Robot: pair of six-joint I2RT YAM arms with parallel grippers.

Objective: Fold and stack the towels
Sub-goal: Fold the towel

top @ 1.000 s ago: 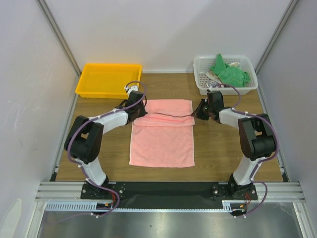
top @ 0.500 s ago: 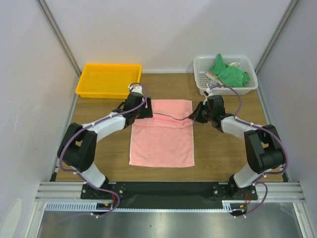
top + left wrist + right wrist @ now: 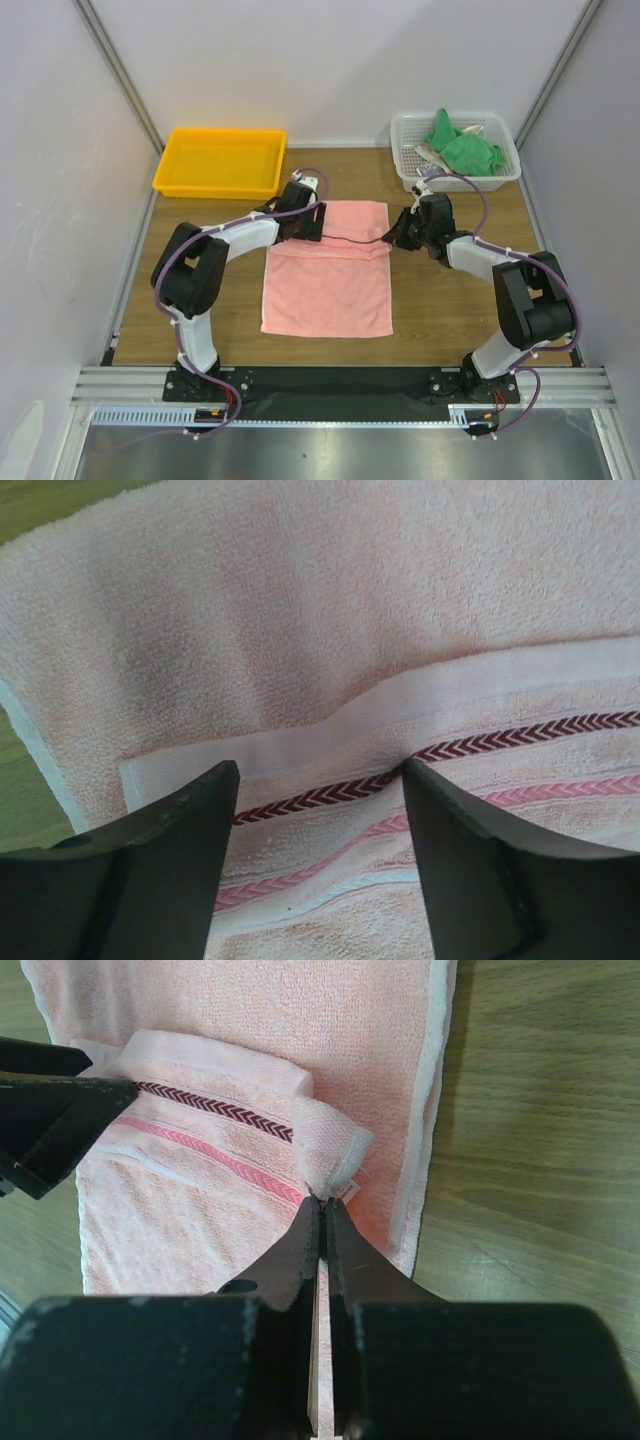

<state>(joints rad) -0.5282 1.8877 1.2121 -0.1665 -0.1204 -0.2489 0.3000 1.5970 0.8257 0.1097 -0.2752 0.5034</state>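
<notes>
A salmon-pink towel point(image 3: 327, 285) lies flat mid-table, its striped hem folded over along the far part. My left gripper point(image 3: 318, 222) hovers open over the hem's left end, and the dark chevron stripe shows between its fingers point(image 3: 320, 770), which hold nothing. At the hem's right corner my right gripper point(image 3: 395, 232) is shut on the pink towel point(image 3: 200, 1230); a bunched corner with a label is pinched at its tips point(image 3: 325, 1200). Green towels point(image 3: 462, 145) lie heaped in the white basket point(image 3: 405, 128).
A yellow tray point(image 3: 220, 160) stands at the back left, close behind the left arm. The white basket is at the back right, just behind the right arm. Grey walls close in the table on three sides.
My left gripper has opened, let go of the hem's left corner and shifted right over the towel. The right gripper has kept its hold, barely moving.
</notes>
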